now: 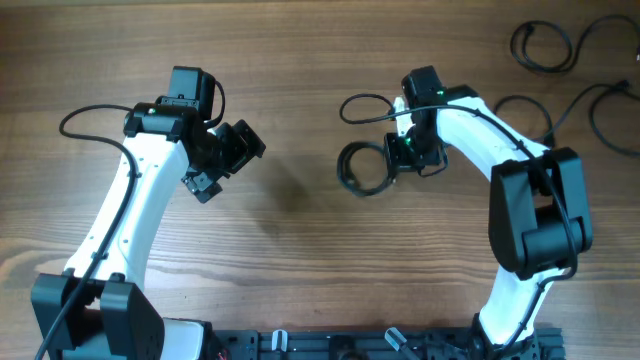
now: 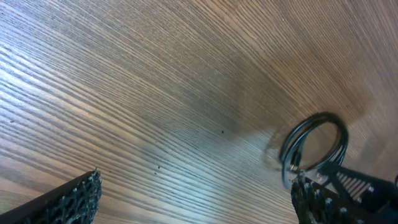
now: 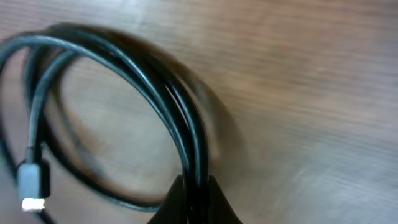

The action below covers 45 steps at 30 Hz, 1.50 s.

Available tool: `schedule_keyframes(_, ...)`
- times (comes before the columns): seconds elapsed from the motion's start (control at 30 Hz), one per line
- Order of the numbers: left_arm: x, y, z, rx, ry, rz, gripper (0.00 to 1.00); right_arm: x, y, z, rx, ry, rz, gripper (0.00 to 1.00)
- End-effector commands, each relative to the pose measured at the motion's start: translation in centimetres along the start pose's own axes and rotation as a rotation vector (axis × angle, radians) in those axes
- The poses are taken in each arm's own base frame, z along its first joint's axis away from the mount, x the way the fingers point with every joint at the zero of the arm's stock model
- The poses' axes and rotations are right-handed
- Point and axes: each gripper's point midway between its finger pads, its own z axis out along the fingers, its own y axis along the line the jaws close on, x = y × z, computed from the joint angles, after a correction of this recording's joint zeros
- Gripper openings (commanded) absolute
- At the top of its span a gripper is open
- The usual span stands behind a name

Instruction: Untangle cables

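A small bundle of thin black cables (image 1: 362,165) lies looped at the table's middle. My right gripper (image 1: 405,150) is shut on the bundle's right side. In the right wrist view the coiled cables (image 3: 155,87) run up from between the pinched fingertips (image 3: 196,190), and a small plug end (image 3: 32,183) hangs at the left. My left gripper (image 1: 228,160) is open and empty, well left of the bundle. In the left wrist view the coil (image 2: 314,146) shows far right, beyond the spread fingers (image 2: 199,202).
Separate black cable coils lie at the table's back right corner (image 1: 545,45) and right edge (image 1: 600,110). The robot arms' own thicker wires run along each arm. A black rail (image 1: 380,345) runs along the front edge.
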Motion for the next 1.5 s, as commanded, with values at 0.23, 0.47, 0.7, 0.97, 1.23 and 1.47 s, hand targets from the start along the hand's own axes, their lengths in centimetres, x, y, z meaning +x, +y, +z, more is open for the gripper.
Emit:
schedule_keyframes(0.23,4.5,-4.9,-0.9,0.293,0.238,0.174,1.00,0.9,14.4,-16.6,-0.676,-0.135,-0.168,0.04)
schedule_keyframes(0.47,7.5,-7.9,-0.4,0.334,0.238,0.368,1.00,1.8,15.4,-18.3,-0.746,-0.132,-0.178,0.04)
schedule_keyframes(0.7,5.5,-6.3,0.4,0.223,0.141,0.340,0.89,0.5,12.7,-16.3,-0.546,-0.164,-0.106,0.04)
schedule_keyframes(0.97,4.8,-7.0,-1.1,0.370,0.209,0.305,1.00,0.8,12.2,-14.8,-0.420,-0.148,-0.052,0.04)
schedule_keyframes(1.23,4.7,-6.4,0.1,0.255,0.125,0.392,0.99,2.5,19.0,-14.7,-0.555,-0.118,-0.178,0.04)
schedule_keyframes(1.47,1.2,-2.1,0.8,-0.012,-0.045,0.248,0.90,3.2,20.8,-15.9,-0.679,-0.089,-0.212,0.04)
